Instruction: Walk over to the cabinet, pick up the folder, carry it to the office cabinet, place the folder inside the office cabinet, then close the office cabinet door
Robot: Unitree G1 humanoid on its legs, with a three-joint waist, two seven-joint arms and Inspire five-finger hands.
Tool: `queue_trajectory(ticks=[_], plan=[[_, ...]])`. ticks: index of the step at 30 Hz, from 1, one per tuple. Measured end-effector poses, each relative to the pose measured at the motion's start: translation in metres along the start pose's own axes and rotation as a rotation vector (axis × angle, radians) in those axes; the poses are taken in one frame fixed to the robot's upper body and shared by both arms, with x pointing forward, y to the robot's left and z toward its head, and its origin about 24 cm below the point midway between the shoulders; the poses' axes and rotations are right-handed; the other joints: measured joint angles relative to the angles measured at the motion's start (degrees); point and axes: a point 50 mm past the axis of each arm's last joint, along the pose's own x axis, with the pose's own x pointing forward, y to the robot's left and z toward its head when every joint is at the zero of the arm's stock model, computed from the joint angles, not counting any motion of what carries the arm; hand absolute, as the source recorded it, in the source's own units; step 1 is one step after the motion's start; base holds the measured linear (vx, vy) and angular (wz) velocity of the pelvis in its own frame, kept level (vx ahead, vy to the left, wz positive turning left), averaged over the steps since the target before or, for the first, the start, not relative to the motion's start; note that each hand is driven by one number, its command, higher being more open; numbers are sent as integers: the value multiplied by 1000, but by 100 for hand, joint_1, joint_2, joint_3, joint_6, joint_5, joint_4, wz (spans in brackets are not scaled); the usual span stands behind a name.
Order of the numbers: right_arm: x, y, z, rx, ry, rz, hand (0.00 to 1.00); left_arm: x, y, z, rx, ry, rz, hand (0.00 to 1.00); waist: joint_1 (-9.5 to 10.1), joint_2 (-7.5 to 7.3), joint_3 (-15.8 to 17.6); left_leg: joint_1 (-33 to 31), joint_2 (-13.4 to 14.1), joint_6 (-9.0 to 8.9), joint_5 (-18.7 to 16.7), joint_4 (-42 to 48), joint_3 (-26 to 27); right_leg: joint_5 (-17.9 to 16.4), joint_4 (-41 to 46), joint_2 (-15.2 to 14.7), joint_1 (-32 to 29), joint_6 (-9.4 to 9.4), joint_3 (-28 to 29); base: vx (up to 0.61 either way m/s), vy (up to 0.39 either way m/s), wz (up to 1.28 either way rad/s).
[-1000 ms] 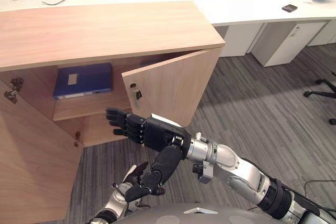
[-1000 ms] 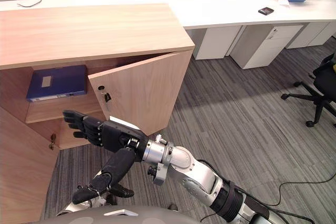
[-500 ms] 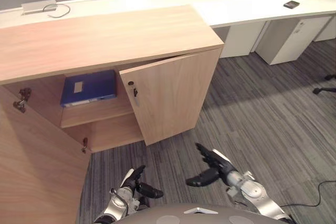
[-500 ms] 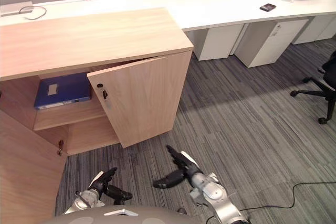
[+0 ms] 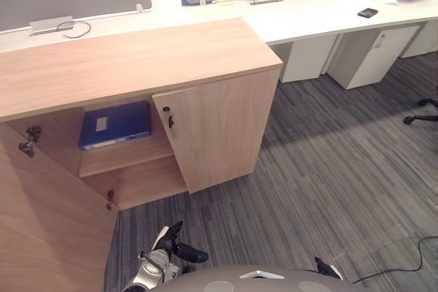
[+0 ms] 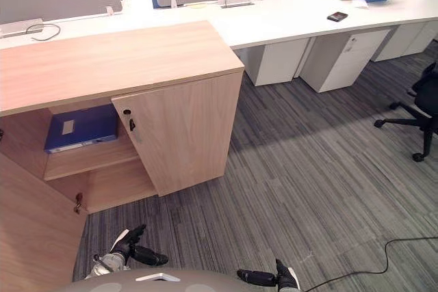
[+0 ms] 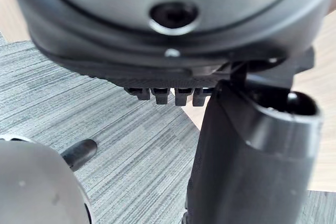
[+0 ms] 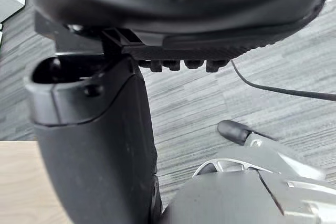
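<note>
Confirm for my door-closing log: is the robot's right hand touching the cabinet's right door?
Apart. The right eye view shows the right hand low in front, with a wide stretch of carpet between it and the right door.

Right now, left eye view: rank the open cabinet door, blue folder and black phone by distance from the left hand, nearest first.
From the left hand:
1. Open cabinet door, just to its left.
2. Blue folder, on the shelf ahead.
3. Black phone, far right on the white desk.
</note>
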Motion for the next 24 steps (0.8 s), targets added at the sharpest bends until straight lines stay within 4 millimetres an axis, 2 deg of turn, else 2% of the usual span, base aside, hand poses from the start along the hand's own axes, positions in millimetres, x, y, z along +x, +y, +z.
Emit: queue_trajectory(ticks=[6, 13, 16, 18, 20, 21, 22, 23, 24], plan=[[1, 17, 1, 70, 20, 44, 100, 0, 1, -3, -56, 15, 18, 100, 7, -34, 7, -5, -18, -3, -4, -37, -25, -29, -21, -5, 1, 17, -8, 6, 1, 3], [2, 19, 1, 114, 33, 54, 100, -1, 3, -10, -209, 54, 48, 100, 11, -65, 54, 12, -52, -7, -5, -106, -36, -54, 6, -21, 0, 36, -17, 48, 2, 2], [4, 21, 8, 104, 21, 60, 100, -2, 5, -14, -280, 69, 65, 100, 13, -78, 74, 0, -90, -7, -21, -117, -64, -82, 8, -59, 3, 68, -80, 44, 14, 7], [6, 26, 17, 27, 12, 87, 100, -2, 5, -14, -345, 73, 78, 100, 65, -148, 115, -16, -195, 53, -83, -87, -118, -129, 20, -174, 36, 138, -148, 58, 70, 15], [8, 27, 26, -17, -1, 98, 100, -1, 6, -12, -358, 64, 84, 100, 159, -166, 153, -55, -302, 169, -288, 93, -123, -336, 362, -409, -57, 234, -160, 73, 140, 15], [9, 27, 32, -37, -10, 101, 100, -1, 7, -11, -369, 58, 88, 100, 191, -189, 171, -120, -468, 242, -573, 384, -188, -627, 907, -714, -162, 343, -172, 94, 168, 25], [10, 27, 34, -38, -15, 101, 100, -1, 7, -11, -376, 59, 89, 100, 201, -198, 168, -136, -544, 273, -673, 476, -215, -713, 1127, -823, -193, 382, -180, 128, 195, 31], [11, 26, 39, -44, -27, 101, 100, -1, 7, -11, -386, 61, 91, 100, 210, -198, 164, -159, -616, 327, -805, 594, -253, -799, 1517, -1016, -261, 353, -159, 95, 161, 24], [12, 23, 46, -41, -47, 96, 100, -1, 3, -12, -390, 67, 86, 100, 216, -137, 186, -160, -666, 384, -896, 703, -297, -778, 2038, -1173, -452, 299, -126, 44, 238, 38]])
